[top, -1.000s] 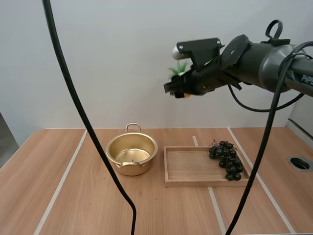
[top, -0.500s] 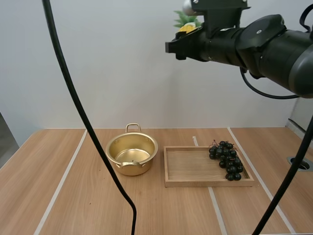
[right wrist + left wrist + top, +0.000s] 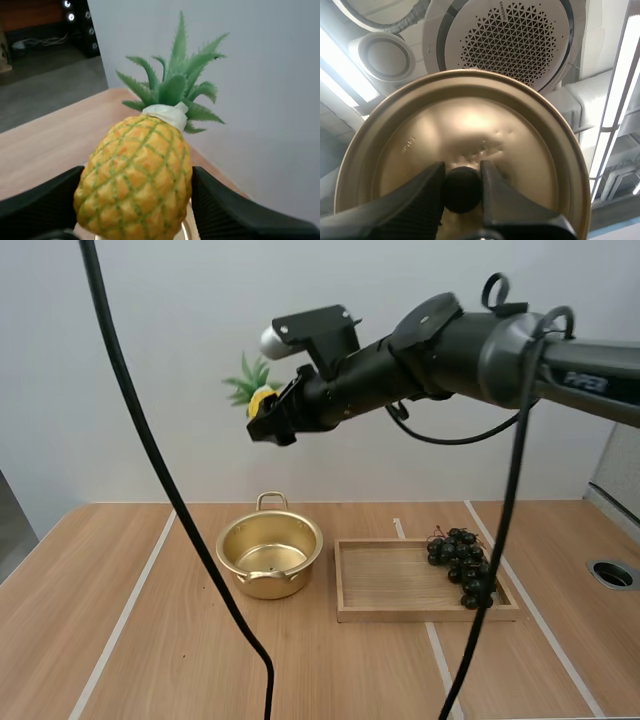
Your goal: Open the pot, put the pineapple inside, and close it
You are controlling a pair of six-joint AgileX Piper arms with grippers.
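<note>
A gold pot [image 3: 269,555] stands uncovered on the table, left of the wooden tray. High above it my right gripper [image 3: 263,426] is shut on a small yellow pineapple [image 3: 257,400] with green leaves; the right wrist view has the pineapple [image 3: 136,184] pinched between both black fingers [image 3: 35,205]. My left gripper [image 3: 462,185] is shut on the black knob [image 3: 462,189] of the gold lid [image 3: 465,145], which it holds with the outer side toward its camera.
A wooden tray [image 3: 400,585] lies right of the pot, with a bunch of dark grapes [image 3: 463,565] at its right end. A round grommet hole [image 3: 612,574] sits near the table's right edge.
My right arm has swung left with the pineapple, from high over the tray to a spot above the pot. Pot, tray and grapes stayed still.
</note>
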